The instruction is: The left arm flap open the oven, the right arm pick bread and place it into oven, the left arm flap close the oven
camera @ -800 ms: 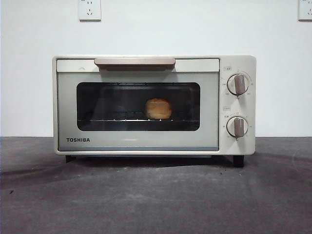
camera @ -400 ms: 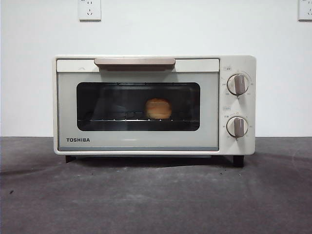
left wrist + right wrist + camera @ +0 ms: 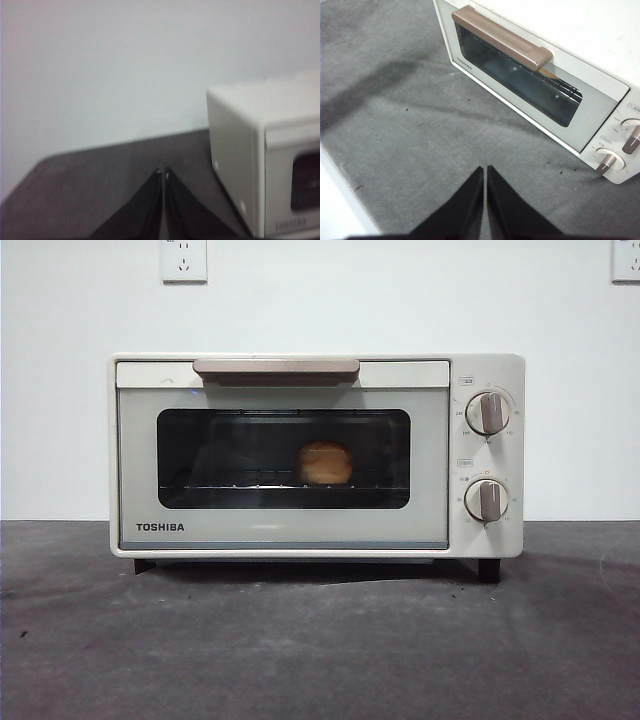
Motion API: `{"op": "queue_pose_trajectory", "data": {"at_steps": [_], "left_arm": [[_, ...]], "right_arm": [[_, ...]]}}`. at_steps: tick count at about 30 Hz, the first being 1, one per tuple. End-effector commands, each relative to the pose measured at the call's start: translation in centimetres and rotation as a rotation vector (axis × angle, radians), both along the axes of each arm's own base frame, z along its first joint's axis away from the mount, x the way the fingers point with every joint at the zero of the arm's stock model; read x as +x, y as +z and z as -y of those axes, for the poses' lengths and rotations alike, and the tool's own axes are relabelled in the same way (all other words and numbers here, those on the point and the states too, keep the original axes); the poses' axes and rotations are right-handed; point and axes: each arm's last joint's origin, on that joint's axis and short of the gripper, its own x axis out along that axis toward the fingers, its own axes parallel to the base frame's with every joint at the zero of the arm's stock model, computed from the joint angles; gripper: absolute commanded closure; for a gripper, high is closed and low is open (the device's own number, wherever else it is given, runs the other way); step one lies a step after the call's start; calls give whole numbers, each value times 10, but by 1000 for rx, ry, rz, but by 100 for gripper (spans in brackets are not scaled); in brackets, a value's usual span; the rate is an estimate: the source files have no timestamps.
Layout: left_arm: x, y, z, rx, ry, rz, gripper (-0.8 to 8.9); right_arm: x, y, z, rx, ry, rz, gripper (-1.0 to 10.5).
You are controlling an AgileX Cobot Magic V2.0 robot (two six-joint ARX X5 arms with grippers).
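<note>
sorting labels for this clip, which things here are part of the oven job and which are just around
Part of the job:
- oven, door shut
- bread, inside on the rack
- left gripper, jaws shut, beside the oven
- right gripper, jaws shut, in front of it

Just around:
- wall sockets
- grey table

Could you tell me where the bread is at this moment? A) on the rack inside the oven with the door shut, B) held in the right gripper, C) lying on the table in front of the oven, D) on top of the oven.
A: the front view shows the bread through the dark window of the oven, sitting on the wire rack with the door closed flush.
</note>
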Motion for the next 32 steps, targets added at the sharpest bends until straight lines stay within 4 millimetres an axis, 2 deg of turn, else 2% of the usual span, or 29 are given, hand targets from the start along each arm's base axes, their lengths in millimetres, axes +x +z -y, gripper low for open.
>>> {"op": "queue_pose_trajectory", "data": {"at_steps": [1,8,18,32], "left_arm": [[1,-20,0,9,9,-23,794],[1,-57,0,2,8,-123,794],[-1,-79,0,-13,8,-257,794],[-1,-79,0,-24,8,-265,794]], "right_arm": [[0,6,-2,18,3,13,941],[0,6,-2,18,3,13,941],[0,6,-2,18,3,13,941],[0,6,-2,18,3,14,941]]}}
